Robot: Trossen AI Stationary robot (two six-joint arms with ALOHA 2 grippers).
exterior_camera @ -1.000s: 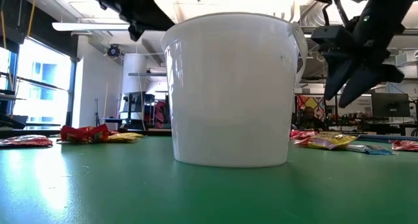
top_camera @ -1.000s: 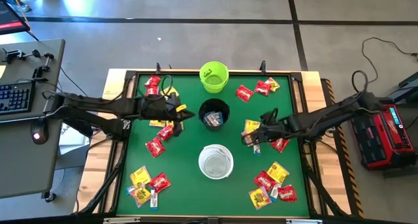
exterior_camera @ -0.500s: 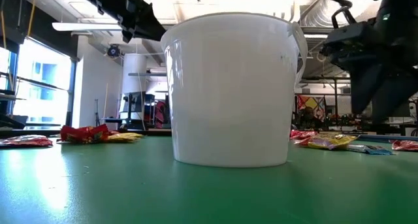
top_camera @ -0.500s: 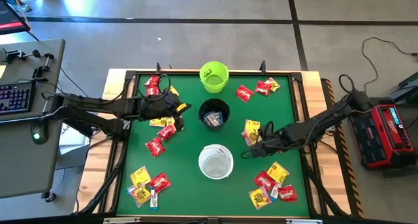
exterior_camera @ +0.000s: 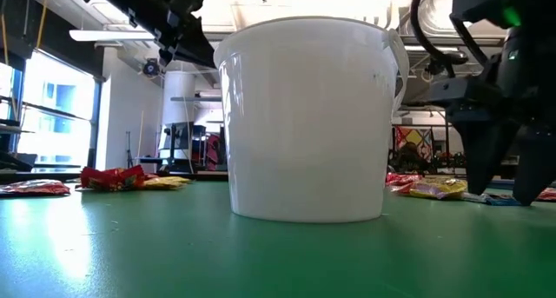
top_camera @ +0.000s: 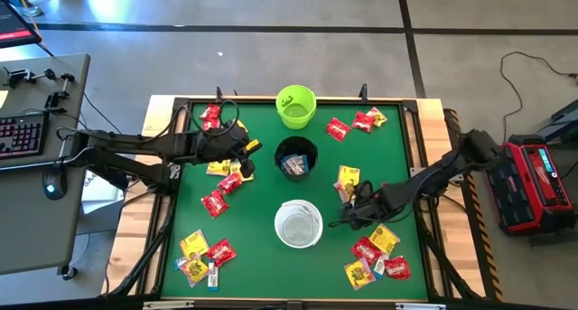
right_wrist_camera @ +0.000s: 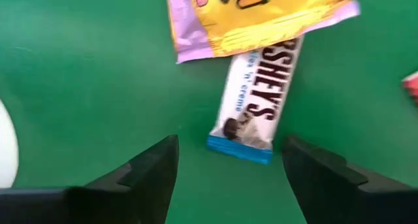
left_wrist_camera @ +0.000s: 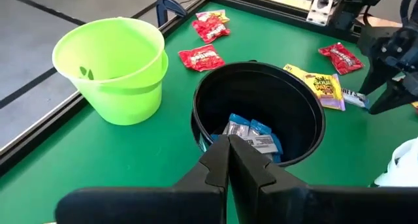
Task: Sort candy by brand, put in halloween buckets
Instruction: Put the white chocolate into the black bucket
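Right gripper (right_wrist_camera: 225, 168) is down low over the green table (top_camera: 262, 211), fingers (right_wrist_camera: 147, 172) spread wide apart w/ nothing between them, lined up either side of a blue-and-white Hershey's bar (right_wrist_camera: 256, 103) lying flat on the felt. The bar's far end is tucked under a yellow packet (right_wrist_camera: 258, 15). From above, that gripper (top_camera: 348, 211) sits just right of the white bucket (top_camera: 298, 224), which is at table centre. Left gripper (left_wrist_camera: 228, 160) is pinched shut w/ nothing in it, hovering high up, just left of the black bucket (left_wrist_camera: 258, 119), which has blue-and-white bars (left_wrist_camera: 251, 136) in the bottom. Lime green bucket (left_wrist_camera: 111, 67) stands beside the black one, nearer the table's back edge. Red and yellow packets (top_camera: 375, 251) lie scattered in clusters on both sides.
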